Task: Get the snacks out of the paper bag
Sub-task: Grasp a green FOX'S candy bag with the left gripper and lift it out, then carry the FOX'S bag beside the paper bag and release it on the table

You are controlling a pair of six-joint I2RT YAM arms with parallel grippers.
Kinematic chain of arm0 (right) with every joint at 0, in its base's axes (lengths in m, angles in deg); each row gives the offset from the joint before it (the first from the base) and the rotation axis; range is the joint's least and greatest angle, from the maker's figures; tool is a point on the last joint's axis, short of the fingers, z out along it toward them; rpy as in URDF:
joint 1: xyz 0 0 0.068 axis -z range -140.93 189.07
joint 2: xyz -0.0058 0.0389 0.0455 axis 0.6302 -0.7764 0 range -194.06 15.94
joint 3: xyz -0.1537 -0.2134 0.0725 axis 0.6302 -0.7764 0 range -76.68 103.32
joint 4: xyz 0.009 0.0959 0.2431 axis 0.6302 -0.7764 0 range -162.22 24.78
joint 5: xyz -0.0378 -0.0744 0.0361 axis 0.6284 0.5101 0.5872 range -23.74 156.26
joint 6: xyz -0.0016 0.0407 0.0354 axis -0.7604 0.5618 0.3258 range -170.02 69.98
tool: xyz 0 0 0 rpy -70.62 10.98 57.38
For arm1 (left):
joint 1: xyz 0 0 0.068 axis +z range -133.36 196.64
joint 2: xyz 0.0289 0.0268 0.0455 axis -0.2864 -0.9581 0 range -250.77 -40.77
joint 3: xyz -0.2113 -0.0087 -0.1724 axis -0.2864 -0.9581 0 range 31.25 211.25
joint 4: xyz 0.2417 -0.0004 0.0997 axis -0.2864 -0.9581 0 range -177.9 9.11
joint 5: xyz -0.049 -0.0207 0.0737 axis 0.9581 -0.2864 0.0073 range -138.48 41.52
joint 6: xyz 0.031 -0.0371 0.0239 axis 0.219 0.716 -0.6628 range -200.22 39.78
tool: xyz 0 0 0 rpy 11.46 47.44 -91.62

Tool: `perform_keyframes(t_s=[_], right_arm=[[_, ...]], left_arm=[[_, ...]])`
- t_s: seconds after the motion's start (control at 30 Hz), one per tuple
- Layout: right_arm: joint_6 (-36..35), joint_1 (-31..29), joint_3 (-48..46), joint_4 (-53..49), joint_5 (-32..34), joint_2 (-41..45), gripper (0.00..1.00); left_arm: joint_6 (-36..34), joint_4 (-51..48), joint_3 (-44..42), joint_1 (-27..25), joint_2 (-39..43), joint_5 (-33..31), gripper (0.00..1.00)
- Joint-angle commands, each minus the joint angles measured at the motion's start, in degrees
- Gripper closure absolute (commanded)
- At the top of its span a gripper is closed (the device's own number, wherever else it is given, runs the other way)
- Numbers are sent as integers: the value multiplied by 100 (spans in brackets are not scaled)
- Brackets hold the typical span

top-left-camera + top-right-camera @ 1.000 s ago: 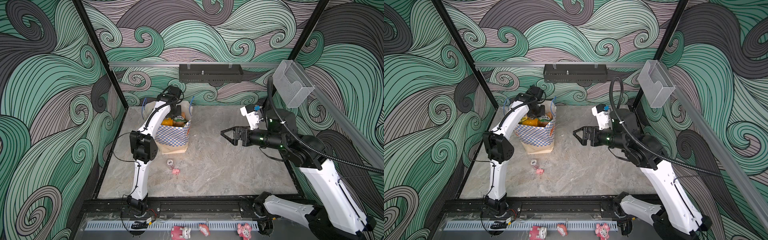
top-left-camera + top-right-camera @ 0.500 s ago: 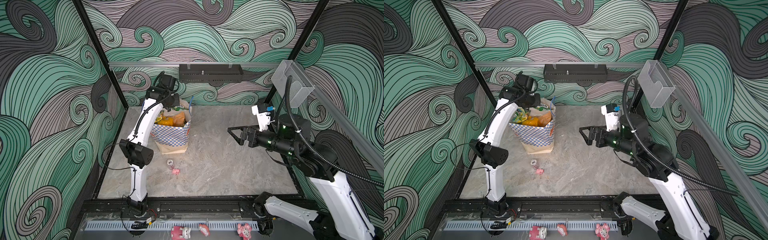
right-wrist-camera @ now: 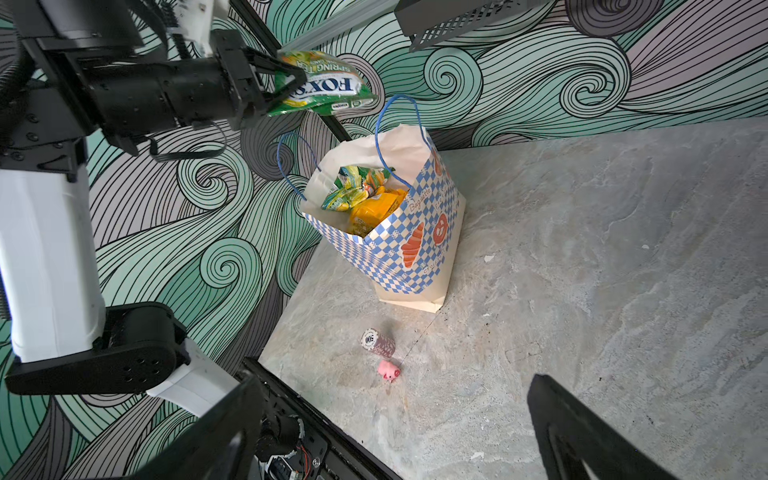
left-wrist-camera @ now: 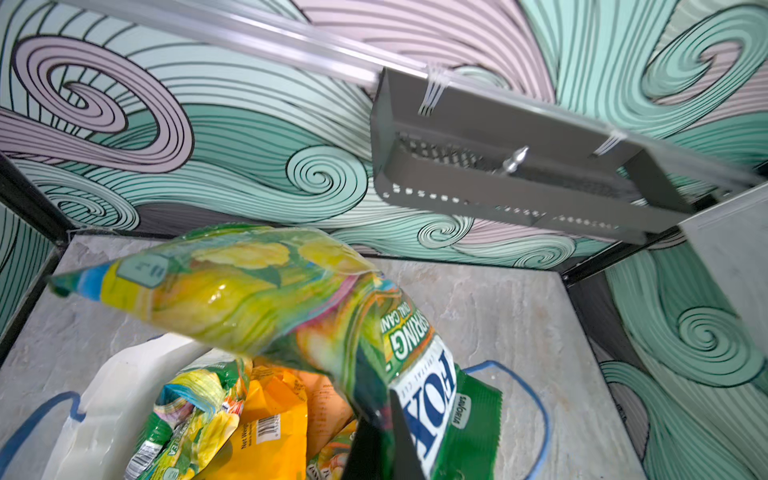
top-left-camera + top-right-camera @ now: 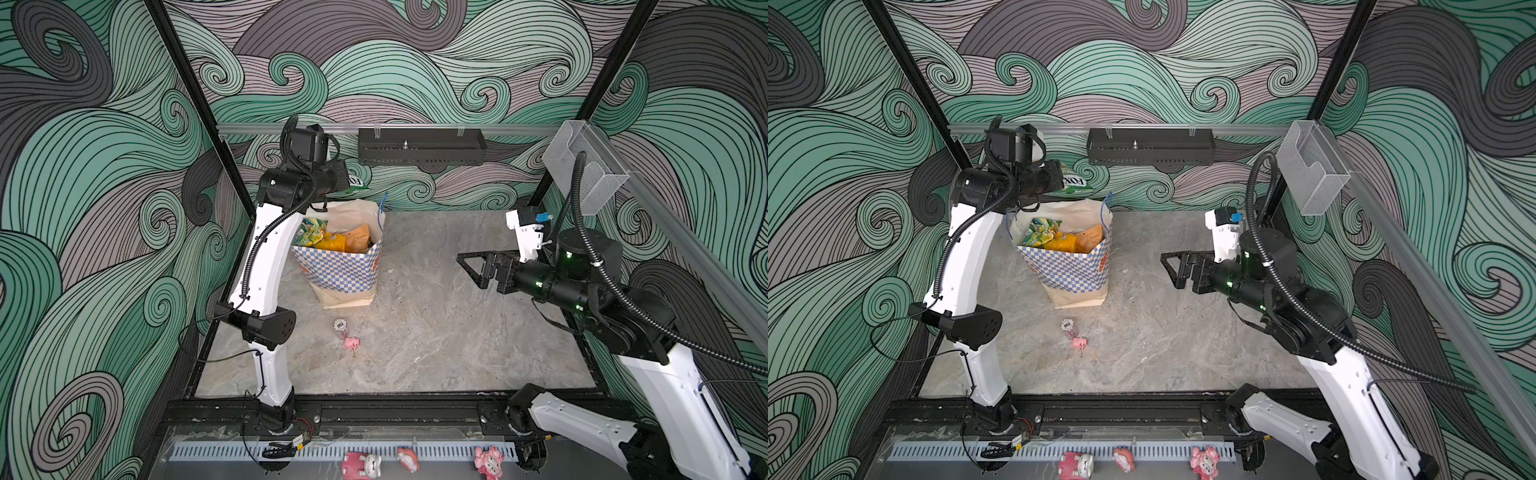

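As left gripper (image 3: 286,86) rose, pouch (image 3: 330,88) cleared bag (image 3: 390,259)

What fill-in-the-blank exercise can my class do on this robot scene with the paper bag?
1. The left hand grips a green candy bag labelled ____.
2. The paper bag stands ____ on the table.
3. The right hand, wide open, holds ____.
Missing words: FOX'S; upright; nothing.

Both top views look down from high in front, whole table (image 5: 436,332). Wrist views nearer; both catch the paper bag (image 3: 374,257).
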Motion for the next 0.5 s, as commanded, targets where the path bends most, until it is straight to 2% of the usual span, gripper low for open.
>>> perform_keyframes(t_s=[0.0,0.17,0.47], right_arm=[[-35,-34,96,229,309,134,1],[-32,-38,-96,501,796,379,1],[-51,-39,-465,817,1635,964,1]], left_arm=[[414,893,243,10,447,410,100],[971,1755,181,-255,668,1005,100],[1055,2732,-364,-1401,752,1056,100]])
